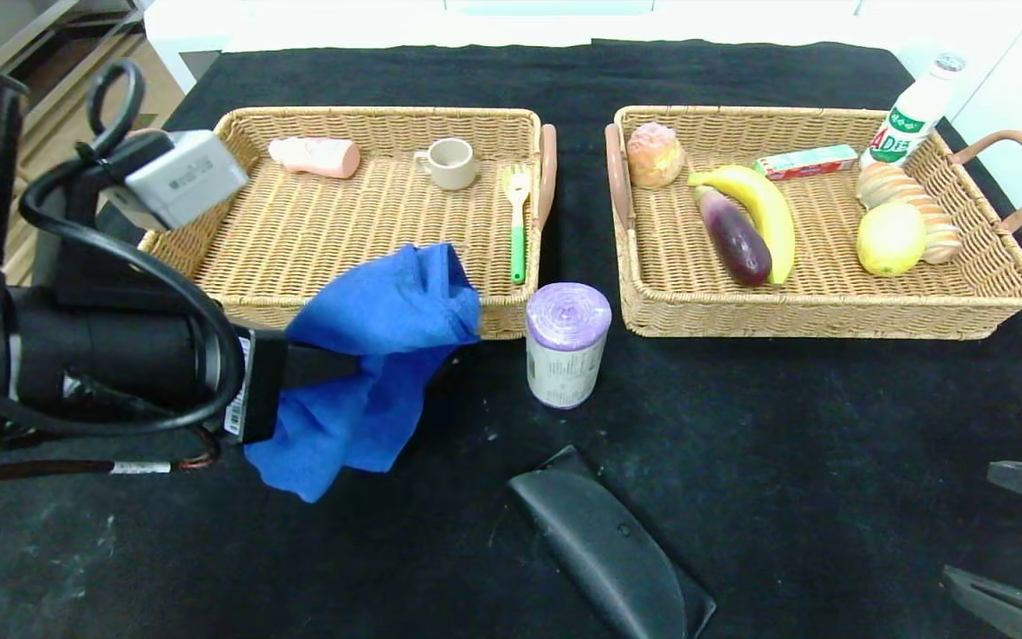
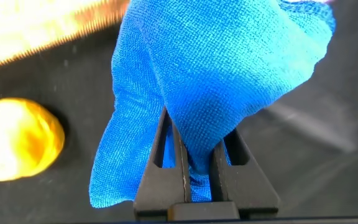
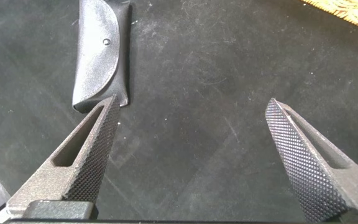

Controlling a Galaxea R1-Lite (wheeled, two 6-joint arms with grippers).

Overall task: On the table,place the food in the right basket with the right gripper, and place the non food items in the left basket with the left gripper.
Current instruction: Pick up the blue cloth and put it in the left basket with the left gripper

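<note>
Blue cloth [image 1: 378,355] hangs crumpled, pinched in left gripper [image 2: 194,158].

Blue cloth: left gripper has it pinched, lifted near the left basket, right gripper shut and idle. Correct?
One error: the right gripper is open, its fingers spread wide in the right wrist view. The left gripper does pinch the blue cloth beside the left basket.

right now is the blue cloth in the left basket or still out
Out: the blue cloth hangs bunched from the left gripper, by the left basket.

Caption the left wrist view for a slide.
Left claw shut on the blue cloth, lifted above the black table.
</note>
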